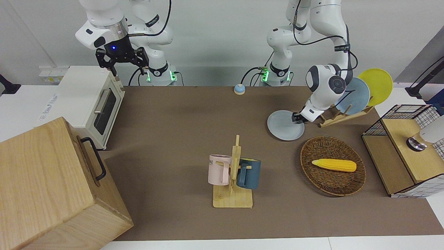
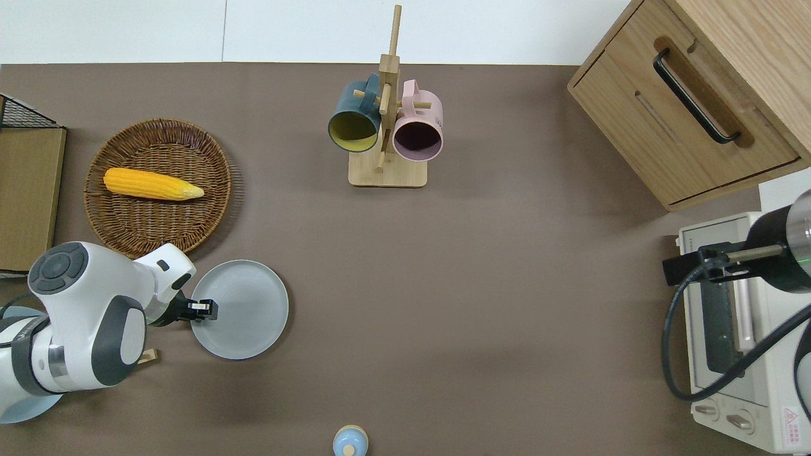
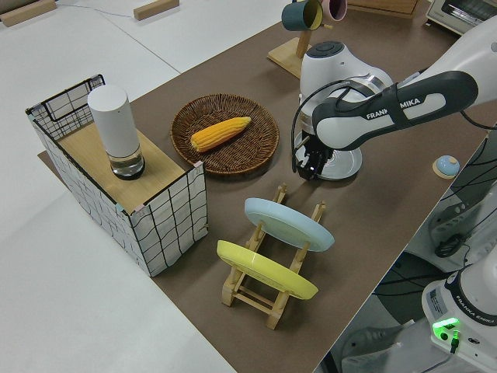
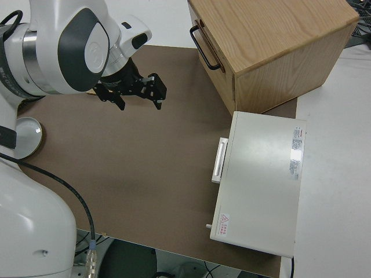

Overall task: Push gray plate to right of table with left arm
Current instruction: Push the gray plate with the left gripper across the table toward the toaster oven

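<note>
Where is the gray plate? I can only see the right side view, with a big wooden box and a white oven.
Observer: The flat round pale gray plate lies on the brown table toward the left arm's end, beside the round wicker basket and nearer to the robots than it.
Operator: Is a robot hand near it?
Observer: Yes, the left gripper is low at the plate's rim, on its edge toward the left arm's end.
Operator: What's in the basket?
Observer: One yellow corn cob.
</note>
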`<state>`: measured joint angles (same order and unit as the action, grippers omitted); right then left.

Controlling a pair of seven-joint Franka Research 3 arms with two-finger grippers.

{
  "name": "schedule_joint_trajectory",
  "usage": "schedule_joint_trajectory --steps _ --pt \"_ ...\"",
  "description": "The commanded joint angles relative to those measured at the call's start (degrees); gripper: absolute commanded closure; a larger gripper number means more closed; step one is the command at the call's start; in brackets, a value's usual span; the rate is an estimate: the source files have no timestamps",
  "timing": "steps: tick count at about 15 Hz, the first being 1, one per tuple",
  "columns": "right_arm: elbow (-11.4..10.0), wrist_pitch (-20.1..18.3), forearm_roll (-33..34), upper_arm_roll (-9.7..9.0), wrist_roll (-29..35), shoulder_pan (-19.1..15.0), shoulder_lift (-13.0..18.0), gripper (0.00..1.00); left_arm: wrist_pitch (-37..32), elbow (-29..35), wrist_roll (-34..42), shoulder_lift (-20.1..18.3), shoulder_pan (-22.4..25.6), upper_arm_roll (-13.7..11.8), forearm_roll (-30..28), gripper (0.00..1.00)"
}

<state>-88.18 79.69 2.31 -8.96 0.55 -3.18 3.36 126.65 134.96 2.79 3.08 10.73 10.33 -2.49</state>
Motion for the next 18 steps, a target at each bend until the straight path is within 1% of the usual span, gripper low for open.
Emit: schedule_joint_trajectory --steps 1,3,5,9,13,15,18 --pt "-0.2 -0.3 -0.1 0.0 -0.5 -0.1 0.6 0.005 2.1 0.8 -0.3 1.3 -0.9 0.5 0.5 1.0" --pt "-0.2 -0.3 -0.1 0.0 -0.5 -0.1 0.6 0.005 2.2 0.6 -0.7 1.4 -1.8 0.7 -0.2 1.0" --pt "-0.2 -0.3 -0.1 0.0 -0.5 -0.1 0.6 0.005 2.2 0.4 -2.9 1.5 -3.6 0.9 -2.0 1.0" --pt "-0.2 -0.3 -0.1 0.0 -0.5 -0.1 0.6 0.005 2.3 -0.3 -11.4 1.7 -9.8 0.9 -2.7 1.0" --pt "-0.2 -0.3 0.0 0.0 -0.5 -0.1 0.6 0.005 2.5 -1.5 -17.7 2.3 -16.2 0.9 -6.3 1.0" --pt "-0.2 -0.3 0.0 0.0 -0.5 -0.1 0.6 0.005 3.7 -1.6 -20.8 2.3 -19.5 0.9 -8.1 1.0" --pt "-0.2 -0.3 -0.1 0.0 -0.5 -0.1 0.6 0.005 4.7 -1.8 -26.1 2.2 -24.3 0.9 -9.5 1.0"
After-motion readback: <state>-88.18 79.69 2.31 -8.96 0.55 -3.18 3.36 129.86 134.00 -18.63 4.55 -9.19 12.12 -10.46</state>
